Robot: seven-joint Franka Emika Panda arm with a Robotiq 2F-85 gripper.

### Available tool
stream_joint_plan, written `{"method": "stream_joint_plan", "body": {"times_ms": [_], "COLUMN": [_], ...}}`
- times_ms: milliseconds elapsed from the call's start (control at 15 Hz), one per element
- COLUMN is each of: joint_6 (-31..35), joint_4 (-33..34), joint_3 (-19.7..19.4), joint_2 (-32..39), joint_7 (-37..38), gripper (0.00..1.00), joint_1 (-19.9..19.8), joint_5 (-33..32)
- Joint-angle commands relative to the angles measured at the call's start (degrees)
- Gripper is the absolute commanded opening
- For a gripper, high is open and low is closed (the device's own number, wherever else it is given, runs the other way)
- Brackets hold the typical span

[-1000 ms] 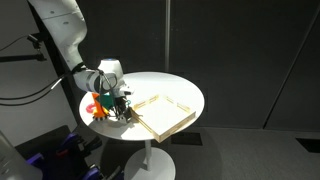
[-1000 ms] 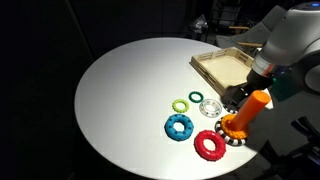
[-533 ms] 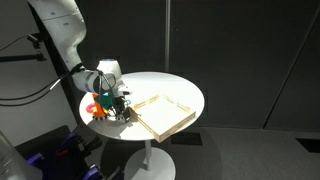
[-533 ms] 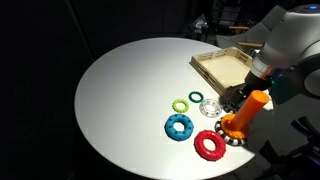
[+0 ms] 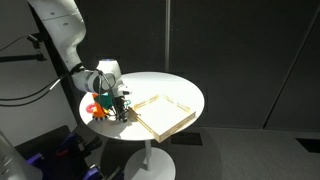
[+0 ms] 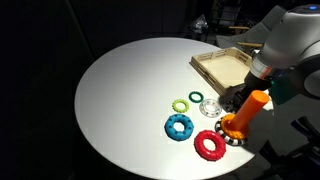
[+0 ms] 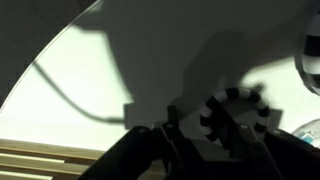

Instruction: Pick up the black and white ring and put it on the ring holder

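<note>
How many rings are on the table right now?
6: two green rings and clear ring beside black and white ring, blue ring and red ring in front; ring holder may hide more.

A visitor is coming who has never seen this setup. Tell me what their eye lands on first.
The bright rings on the white round table stand out first: a blue ring, a red ring and two smaller green rings. Beside them the ring holder rises with its orange peg, the gripper close by, and a wooden tray lies beyond them.

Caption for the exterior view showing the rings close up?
Gripper beside the orange ring holder; black and white ring lies on the table.
</note>
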Motion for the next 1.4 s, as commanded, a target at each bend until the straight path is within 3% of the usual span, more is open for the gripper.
{"method": "stream_joint_plan", "body": {"times_ms": [0,133,467,867,1333], "joint_6": [-0.2,-0.8,-4.4,-14.8,-31.8], "joint_4": [0.4,0.4,1.6,6.7,13.9], "joint_3": [-0.4,0.3,2.7,7.2,13.9], "joint_2": [-0.2,-0.9,-4.4,-10.5,-17.3], "joint_7": [-1.2,-1.7,-3.8,-8.6,-21.7], "gripper": [0.12,0.02,0.05,0.05,0.05], "joint_1": [0.4,-0.1,-2.0,-4.5,-6.0], "joint_5": [0.9,1.5,3.6,5.3,15.2]}}
